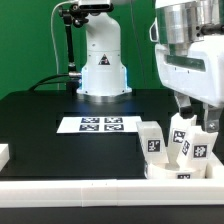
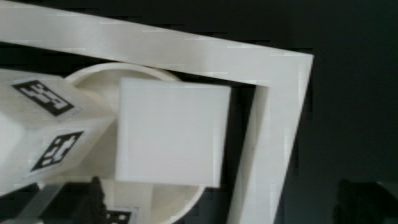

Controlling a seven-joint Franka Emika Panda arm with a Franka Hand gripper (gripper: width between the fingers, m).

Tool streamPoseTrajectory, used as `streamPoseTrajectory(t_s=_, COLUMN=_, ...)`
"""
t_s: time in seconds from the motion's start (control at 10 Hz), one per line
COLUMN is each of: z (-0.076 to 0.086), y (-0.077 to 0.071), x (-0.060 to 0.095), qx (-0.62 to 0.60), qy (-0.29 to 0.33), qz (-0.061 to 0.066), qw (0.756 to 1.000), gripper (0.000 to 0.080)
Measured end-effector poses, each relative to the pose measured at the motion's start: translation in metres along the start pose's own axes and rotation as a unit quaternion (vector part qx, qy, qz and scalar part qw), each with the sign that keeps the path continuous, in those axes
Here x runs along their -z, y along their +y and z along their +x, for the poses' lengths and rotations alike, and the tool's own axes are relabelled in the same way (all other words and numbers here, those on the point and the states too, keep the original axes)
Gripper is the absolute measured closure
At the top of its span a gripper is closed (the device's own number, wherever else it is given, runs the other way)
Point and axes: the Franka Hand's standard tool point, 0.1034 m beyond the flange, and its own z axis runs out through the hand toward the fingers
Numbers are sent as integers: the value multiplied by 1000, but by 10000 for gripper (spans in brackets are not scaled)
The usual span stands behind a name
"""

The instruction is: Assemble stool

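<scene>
The stool's round white seat disc (image 1: pixel 186 172) lies in the table's front corner, at the exterior view's right. Several short white tagged legs (image 1: pixel 152 140) stand on and beside it. My gripper (image 1: pixel 197 116) hangs just above these legs. In the wrist view a plain white leg face (image 2: pixel 169 135) stands over the seat disc (image 2: pixel 111 80), with two tagged legs (image 2: pixel 50 150) beside it. My gripper (image 2: pixel 222 208) is open; its dark fingertips (image 2: pixel 86 200) stand wider apart than the leg and hold nothing.
White border rails (image 2: pixel 270 100) meet in a corner right beside the seat disc, and one rail (image 1: pixel 80 190) runs along the table's front. The marker board (image 1: pixel 100 124) lies mid-table before the robot base (image 1: pixel 102 70). A white block (image 1: pixel 4 155) sits at the exterior view's left edge.
</scene>
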Motion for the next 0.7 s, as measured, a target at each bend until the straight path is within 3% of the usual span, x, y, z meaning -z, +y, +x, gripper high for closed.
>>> streamPoseTrajectory(t_s=0.3, z=-2, y=0, x=-1, qx=197, qy=28, qz=-17, qw=980, gripper=151)
streamPoseTrajectory(t_s=0.7, z=-2, y=0, x=-2, qx=325, qy=31, qz=-25, qw=945, gripper=151)
